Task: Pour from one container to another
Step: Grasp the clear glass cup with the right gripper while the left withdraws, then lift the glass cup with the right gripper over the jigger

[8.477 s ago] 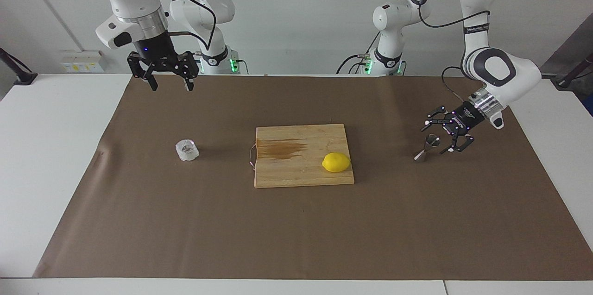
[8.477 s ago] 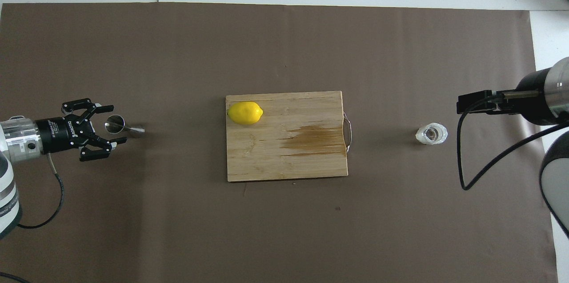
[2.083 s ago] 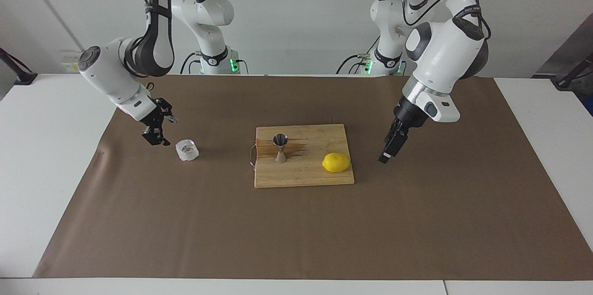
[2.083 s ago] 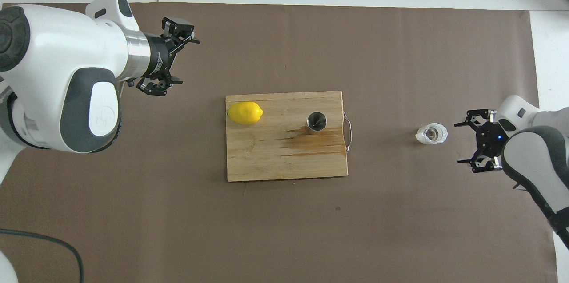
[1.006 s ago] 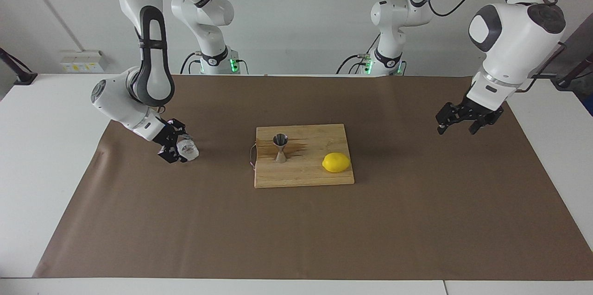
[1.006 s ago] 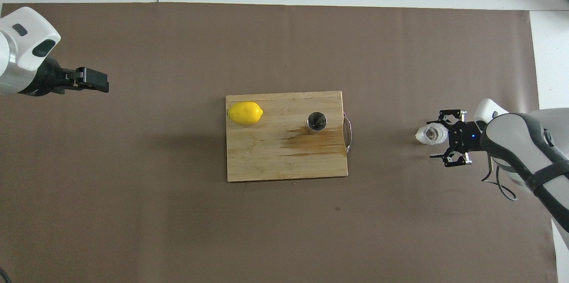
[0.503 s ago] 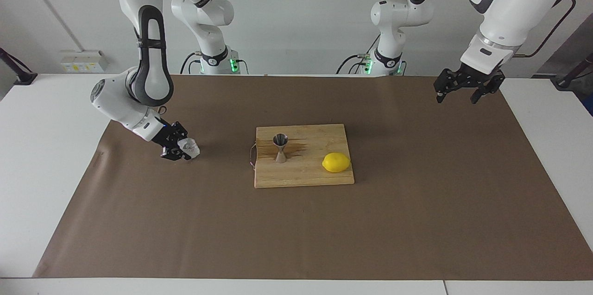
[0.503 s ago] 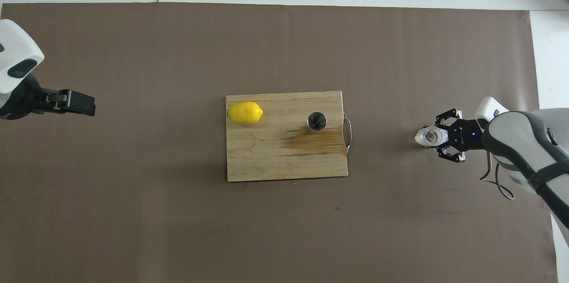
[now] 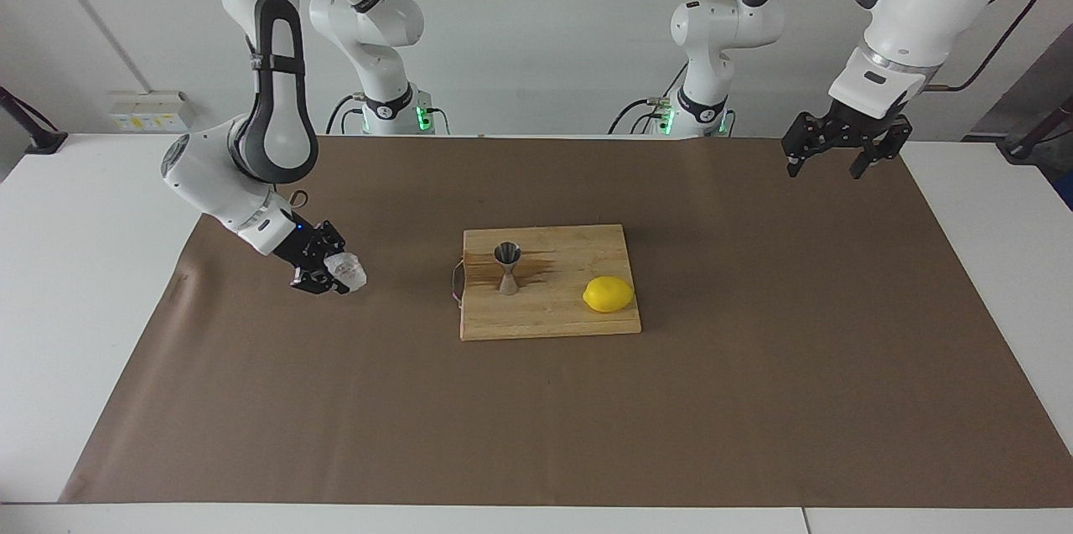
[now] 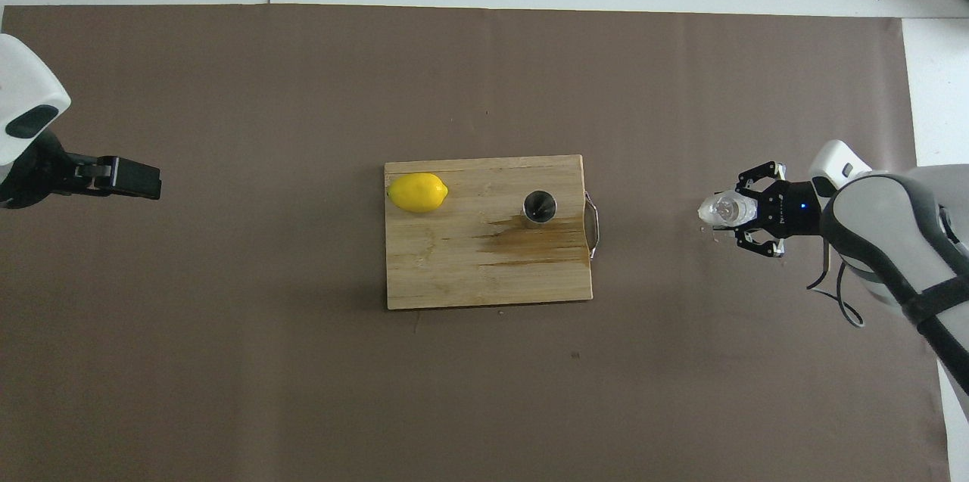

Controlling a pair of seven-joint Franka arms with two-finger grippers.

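Right gripper (image 9: pixel 335 273) clamped on the clear faceted cup (image 9: pixel 347 270) at the right arm's end of the table; cup appears lifted just off the brown mat (image 9: pixel 536 417) and tipped slightly. In the overhead view the fingers (image 10: pixel 746 183) sit on either side of the cup (image 10: pixel 721 209), which pokes out of the claw toward the cutting board (image 10: pixel 454 278).

Steel jigger (image 9: pixel 506 267) stands upright on the wooden board (image 9: pixel 553 320), at the handle end, i.e. the end toward the right arm, on a dark stain in the wood. From overhead, its open top (image 10: pixel 540 206) faces up, w/ the board's metal handle (image 10: pixel 594 223) just beside it. Cup and jigger are well apart, w/ bare mat between them.

Lemon (image 9: pixel 609 294) lies on the same board at the end toward the left arm (clear of the jigger).

Left gripper (image 9: pixel 838 155) hangs high over the mat at the left arm's end, holding nothing, fingers spread apart. Overhead, its dark fingers and part of the white wrist show at the frame's edge.
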